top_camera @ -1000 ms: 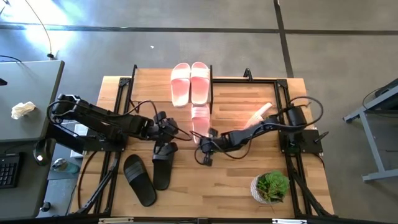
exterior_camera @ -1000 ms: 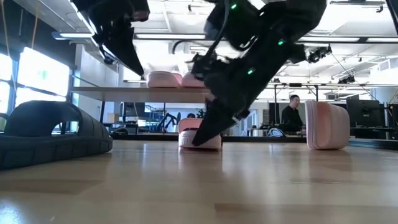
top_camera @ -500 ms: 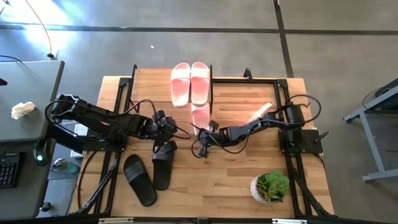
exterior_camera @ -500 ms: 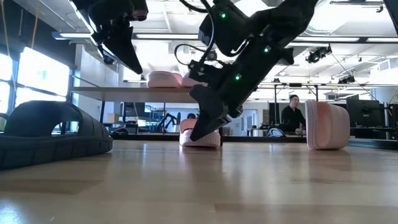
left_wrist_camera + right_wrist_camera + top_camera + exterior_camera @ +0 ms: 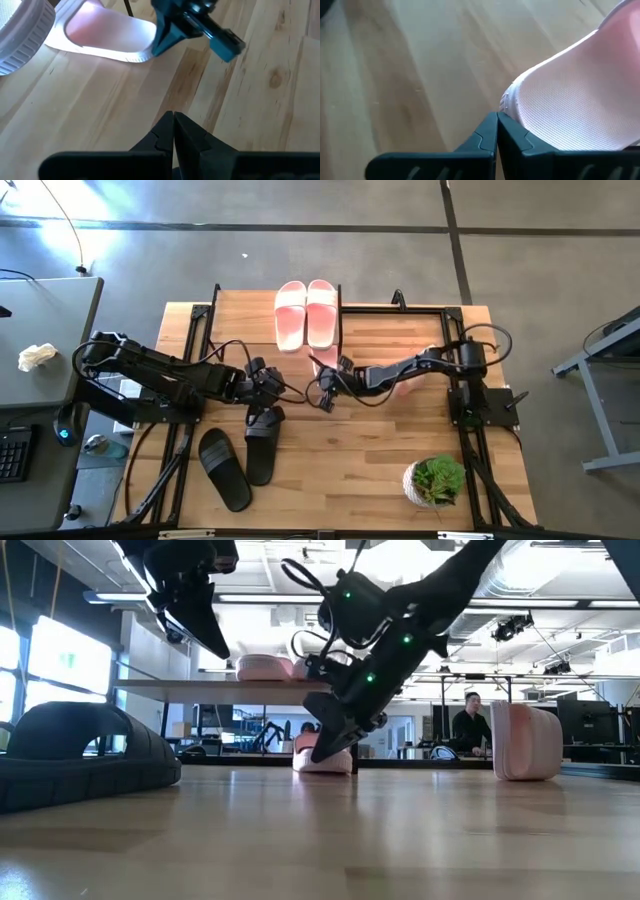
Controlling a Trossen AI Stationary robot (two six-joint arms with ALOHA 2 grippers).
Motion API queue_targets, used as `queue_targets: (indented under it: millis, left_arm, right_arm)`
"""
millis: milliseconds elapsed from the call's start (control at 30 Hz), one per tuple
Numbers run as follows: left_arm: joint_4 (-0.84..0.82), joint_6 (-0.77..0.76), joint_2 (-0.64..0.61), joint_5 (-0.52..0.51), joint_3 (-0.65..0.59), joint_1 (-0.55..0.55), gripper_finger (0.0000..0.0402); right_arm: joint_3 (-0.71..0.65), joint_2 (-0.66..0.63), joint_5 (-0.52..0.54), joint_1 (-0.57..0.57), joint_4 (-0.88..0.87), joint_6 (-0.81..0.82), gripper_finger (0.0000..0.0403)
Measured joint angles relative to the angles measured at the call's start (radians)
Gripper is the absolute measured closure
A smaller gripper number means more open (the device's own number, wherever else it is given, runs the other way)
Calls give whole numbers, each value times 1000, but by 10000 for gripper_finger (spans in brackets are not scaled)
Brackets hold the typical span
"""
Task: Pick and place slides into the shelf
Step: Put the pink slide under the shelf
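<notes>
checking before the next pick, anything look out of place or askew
One pink slide stands on its side at the table's right instead of lying flat. The right gripper, shut, touches another pink slide by the shelf.

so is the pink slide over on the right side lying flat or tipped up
Tipped up. In the low view the pink slide stands on its side edge on the table, its sole vertical.

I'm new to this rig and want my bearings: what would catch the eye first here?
The pair of pink slides on top of the small shelf at the table's far edge stands out. Just in front of it, the right claw, shut, pushes its tips against another pink slide lying on the table. The left claw, also shut, hangs above two black slides near the front-left.
</notes>
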Motion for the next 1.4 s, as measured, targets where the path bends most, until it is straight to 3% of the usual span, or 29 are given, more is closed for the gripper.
queue_targets:
  millis: [567,833,1033,1200,1400]
  left_arm:
    - [1,-17,0,-24,0,0,399]
    - [1,-33,0,-26,0,0,399]
    - [3,-36,0,-24,0,0,399]
    - [4,-36,1,-16,0,0,399]
    - [49,-25,1,-14,0,0,399]
  right_arm:
    - [0,0,-116,-67,27,-41,403]
    - [2,-28,-319,-47,50,-51,403]
    - [29,-204,-473,-24,-95,-61,403]
    - [33,-446,-506,-13,-337,-71,403]
    - [26,-705,-444,-13,-752,111,403]
